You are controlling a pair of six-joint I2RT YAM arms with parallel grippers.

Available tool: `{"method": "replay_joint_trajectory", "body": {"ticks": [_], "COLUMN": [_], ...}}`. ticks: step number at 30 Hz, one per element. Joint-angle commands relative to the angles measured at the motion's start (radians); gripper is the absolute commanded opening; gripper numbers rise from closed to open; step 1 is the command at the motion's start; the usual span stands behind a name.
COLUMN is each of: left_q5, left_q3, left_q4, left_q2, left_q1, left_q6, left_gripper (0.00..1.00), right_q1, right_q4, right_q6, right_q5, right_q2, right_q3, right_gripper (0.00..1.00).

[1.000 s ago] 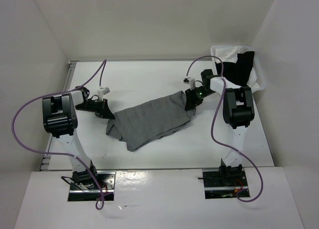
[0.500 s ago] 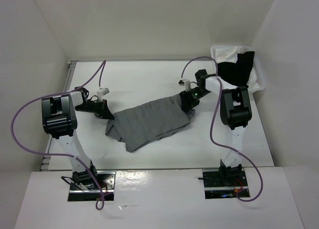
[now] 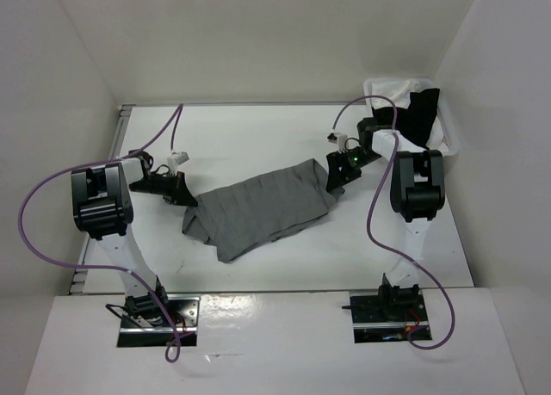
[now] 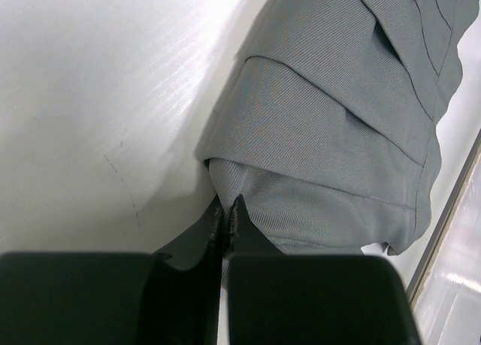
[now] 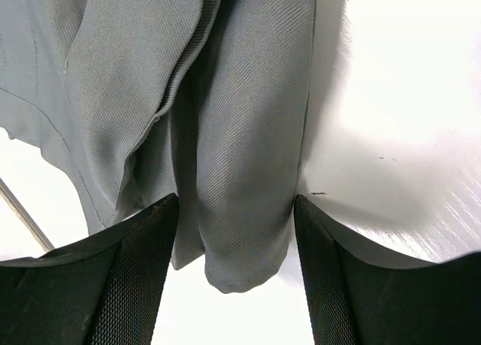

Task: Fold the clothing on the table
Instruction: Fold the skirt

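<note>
The clothing (image 3: 258,207), a grey pleated skirt, lies bunched across the middle of the white table (image 3: 258,137). My left gripper (image 3: 188,197) sits at the skirt's left corner. In the left wrist view it (image 4: 228,204) is shut, with a fold of the grey fabric (image 4: 338,119) pinched at its tips. My right gripper (image 3: 334,178) is at the skirt's right end. In the right wrist view its jaws (image 5: 234,202) stand open on either side of the loose fabric end (image 5: 240,134), which lies on the table between the fingers.
A white basket (image 3: 448,141) stands at the back right corner, holding a black garment (image 3: 413,115) and a white garment (image 3: 387,89). White walls enclose the table on three sides. A metal rail (image 3: 122,120) runs along the left edge. Purple cables loop above both arms.
The right gripper's jaws have spread apart and let go of the skirt's right end. The right arm pushed left, then drew back right. The left arm has not moved.
</note>
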Motion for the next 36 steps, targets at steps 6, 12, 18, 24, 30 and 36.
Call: {"method": "replay_joint_trajectory", "body": {"ticks": [6, 12, 18, 24, 30, 36], "left_q5": [-0.014, -0.014, -0.005, -0.005, -0.005, -0.005], "left_q3": [-0.018, -0.009, -0.009, 0.0, 0.001, 0.001], "left_q4": [0.013, 0.004, -0.005, -0.005, -0.014, -0.014], "left_q2": [-0.012, -0.012, -0.012, -0.003, 0.006, 0.006], "left_q1": [0.006, 0.006, 0.006, 0.006, 0.006, 0.006], "left_q6": [0.057, 0.067, 0.076, 0.076, 0.085, 0.085], "left_gripper": [0.0, 0.0, 0.0, 0.0, 0.0, 0.0], "right_q1": [-0.003, -0.012, -0.043, -0.043, -0.023, -0.001], "right_q4": [-0.083, -0.234, -0.378, -0.419, -0.418, -0.393], "right_q6": [-0.076, -0.162, -0.286, -0.332, -0.332, -0.291], "right_q5": [-0.075, -0.183, -0.278, -0.301, -0.31, -0.31], "right_q2": [0.022, 0.115, 0.201, 0.23, 0.218, 0.2], "right_q3": [0.042, 0.122, 0.174, 0.189, 0.189, 0.189], "right_gripper": [0.68, 0.72, 0.76, 0.78, 0.78, 0.78]}}
